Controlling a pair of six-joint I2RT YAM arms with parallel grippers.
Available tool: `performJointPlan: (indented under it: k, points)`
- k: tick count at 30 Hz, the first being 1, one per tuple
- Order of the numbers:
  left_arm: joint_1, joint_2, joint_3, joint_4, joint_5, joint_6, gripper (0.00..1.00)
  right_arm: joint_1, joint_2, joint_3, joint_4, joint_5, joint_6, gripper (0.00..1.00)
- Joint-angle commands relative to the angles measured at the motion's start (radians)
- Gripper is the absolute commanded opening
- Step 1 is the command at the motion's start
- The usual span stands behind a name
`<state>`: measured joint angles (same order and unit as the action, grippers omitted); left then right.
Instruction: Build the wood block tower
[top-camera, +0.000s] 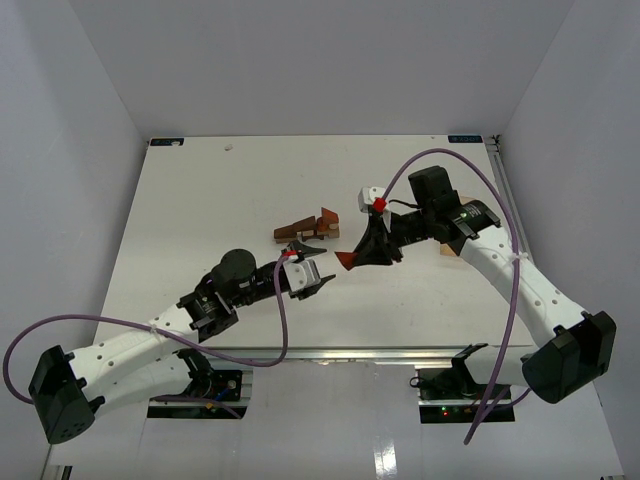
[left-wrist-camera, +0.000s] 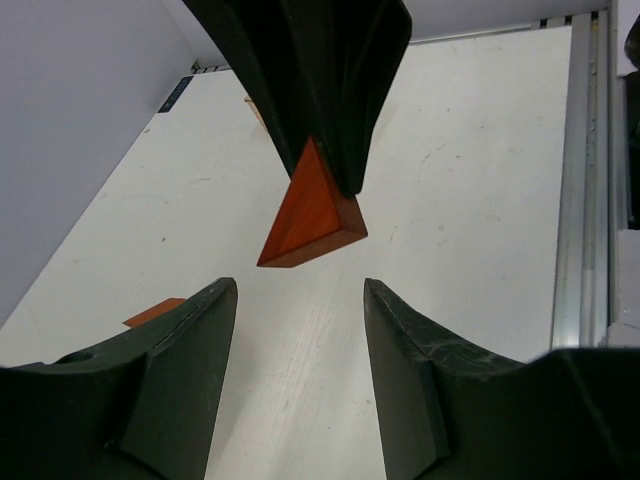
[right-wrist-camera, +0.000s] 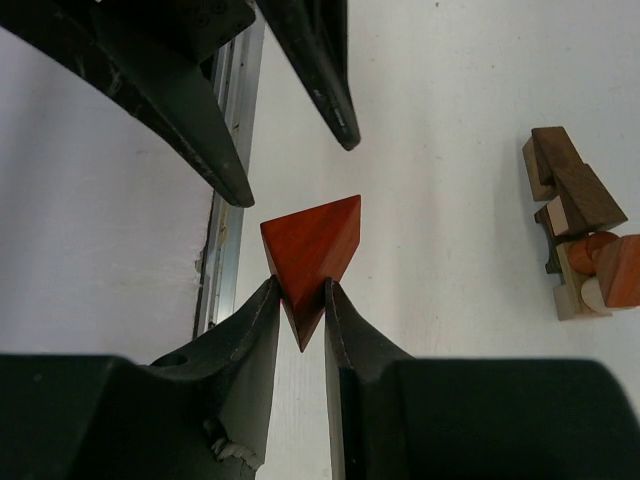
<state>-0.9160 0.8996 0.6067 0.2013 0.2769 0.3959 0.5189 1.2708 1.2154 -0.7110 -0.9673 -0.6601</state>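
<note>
– Two claws to log. Right gripper (right-wrist-camera: 299, 292) first?
– Clamped on a wedge (right-wrist-camera: 315, 245), red-orange with a triangular face. In the right wrist view the fingers pinch its lower corner, and the rest sticks out past the tips. It looks clear of the table (top-camera: 200, 200), just below centre in the top view.
– Left gripper (left-wrist-camera: 300, 295)?
– Jaws well apart, nothing between them. In its own wrist view the two dark fingers frame the bottom of the picture. The wedge hangs above the gap, upper middle, pinched from above by the other claw. It is near the left fingers, not touching them.
– Facing each other, then?
– Yes. In the top view the tips come close together near centre frame. The left arm reaches up from lower left and the right arm bends in from the right edge.
– Wood block tower (top-camera: 310, 225)?
– Low cluster on the table, centre of the top view, just above and left of the two claws, apart from both. The right wrist view puts it at the right edge, mid-height, with dark brown pieces uppermost in the frame and reddish and pale tan ones below. The pieces touch one another, but I can't tell the exact stacking.
– Anything else?
– A purple cable (top-camera: 440, 152) arcs over the right arm, and another loops by the left.
</note>
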Motion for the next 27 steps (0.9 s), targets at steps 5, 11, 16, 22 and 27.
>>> performJointPlan:
  k: [5, 11, 16, 22, 27]
  points:
    - [-0.096, 0.0, 0.029, 0.035, -0.158, 0.277, 0.64, -0.071, 0.023, 0.042, 0.034, -0.039, 0.163, 0.08]
    - [-0.156, 0.073, 0.041, 0.088, -0.266, 0.359, 0.64, -0.074, 0.025, 0.037, 0.061, -0.048, 0.237, 0.08]
    - [-0.179, 0.142, 0.065, 0.149, -0.324, 0.377, 0.64, -0.079, 0.016, 0.03, 0.098, -0.044, 0.319, 0.08]
    - [-0.184, 0.182, 0.083, 0.199, -0.361, 0.38, 0.64, -0.08, 0.002, 0.005, 0.136, -0.046, 0.372, 0.08]
    - [-0.187, 0.199, 0.096, 0.201, -0.355, 0.373, 0.63, -0.08, -0.01, -0.009, 0.157, -0.04, 0.399, 0.08]
